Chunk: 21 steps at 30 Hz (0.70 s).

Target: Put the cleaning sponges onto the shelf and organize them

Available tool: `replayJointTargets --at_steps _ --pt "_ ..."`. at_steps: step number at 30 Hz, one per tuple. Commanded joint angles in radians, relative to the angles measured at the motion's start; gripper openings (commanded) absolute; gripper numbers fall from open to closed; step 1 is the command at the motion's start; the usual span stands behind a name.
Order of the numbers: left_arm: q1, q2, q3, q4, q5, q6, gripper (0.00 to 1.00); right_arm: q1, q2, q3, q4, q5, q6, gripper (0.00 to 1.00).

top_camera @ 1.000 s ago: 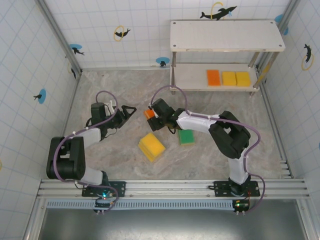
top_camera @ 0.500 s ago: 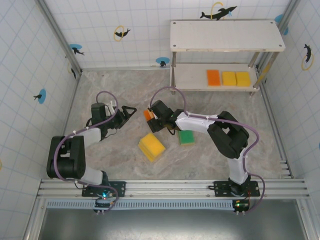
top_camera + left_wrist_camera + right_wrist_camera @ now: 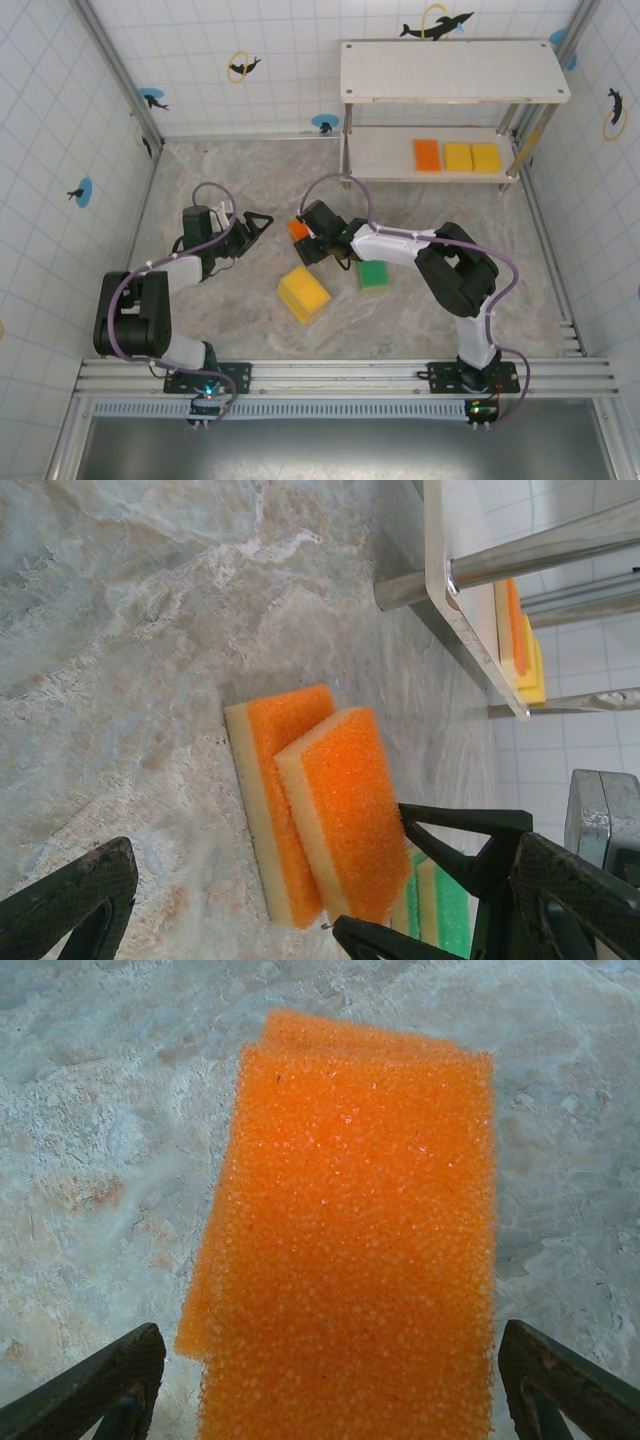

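Two orange cleaning sponges (image 3: pixel 297 228) lie stacked on the marble floor, the upper one (image 3: pixel 350 1250) askew on the lower one (image 3: pixel 265 780). My right gripper (image 3: pixel 330 1385) straddles the upper sponge, open, with a thin gap at each finger. Seen from the left wrist, its black fingers (image 3: pixel 455 830) flank that sponge. My left gripper (image 3: pixel 255 222) is open and holds nothing, just left of the stack. A yellow sponge stack (image 3: pixel 303 293) and a green sponge (image 3: pixel 373 274) lie nearer the arms. The shelf (image 3: pixel 380 160) holds one orange sponge (image 3: pixel 427 155) and two yellow sponges (image 3: pixel 471 157) on its lower board.
The shelf's top board (image 3: pixel 455 70) is bare, and so is the left half of the lower board. Silver shelf legs (image 3: pixel 520 555) stand close behind the orange stack. Tiled walls (image 3: pixel 60 150) enclose the floor on three sides.
The right gripper has stayed over the orange stack and its jaws have widened off the upper sponge. The left arm has not moved.
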Motion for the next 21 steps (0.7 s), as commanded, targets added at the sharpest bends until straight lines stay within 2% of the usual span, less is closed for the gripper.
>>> replayJointTargets --at_steps 1,21 --pt "-0.006 -0.006 -0.004 0.012 0.009 0.009 0.97 0.009 -0.045 0.019 0.003 -0.01 0.004 0.9" --pt "-0.006 -0.003 -0.001 0.001 0.004 0.018 0.98 -0.019 -0.027 -0.009 0.06 -0.036 0.023 0.91"
